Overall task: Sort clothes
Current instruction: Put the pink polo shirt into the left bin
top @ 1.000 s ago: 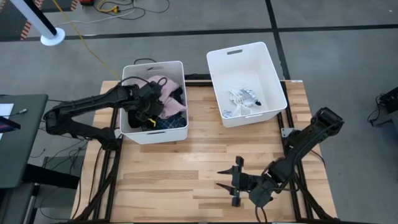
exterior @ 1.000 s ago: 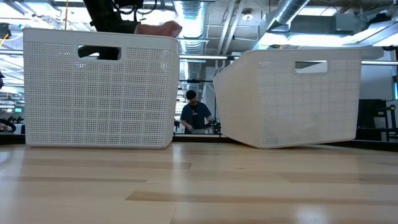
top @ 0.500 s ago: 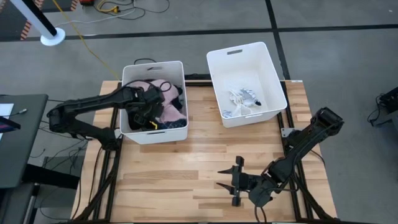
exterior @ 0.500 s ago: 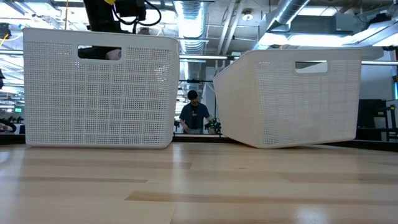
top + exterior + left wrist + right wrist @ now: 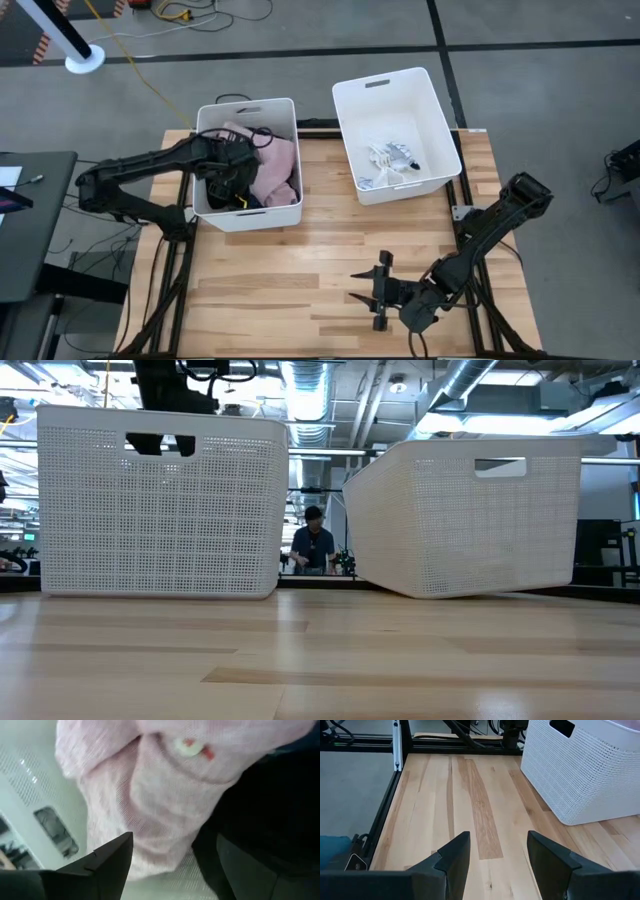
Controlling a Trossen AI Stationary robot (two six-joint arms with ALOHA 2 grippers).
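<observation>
Low view gives the near picture: pale wooden bench (image 5: 320, 660), smooth planks, two white perforated plastic bins beyond. Nearest the front edge, the right pincer (image 5: 368, 287) hovers high over bare wood, fingers spread, nothing between them. Further back, the left pincer (image 5: 238, 172) sits inside the left bin (image 5: 222, 218), right over the clothes (image 5: 272, 172); its fingers look parted above a soft pale pink garment (image 5: 150, 795), a fine weave with a small white button. Dark cloth lies beside it. For a clean pick, pinch a single fold, lift straight. The right bin (image 5: 440, 125) holds a few white pieces.
</observation>
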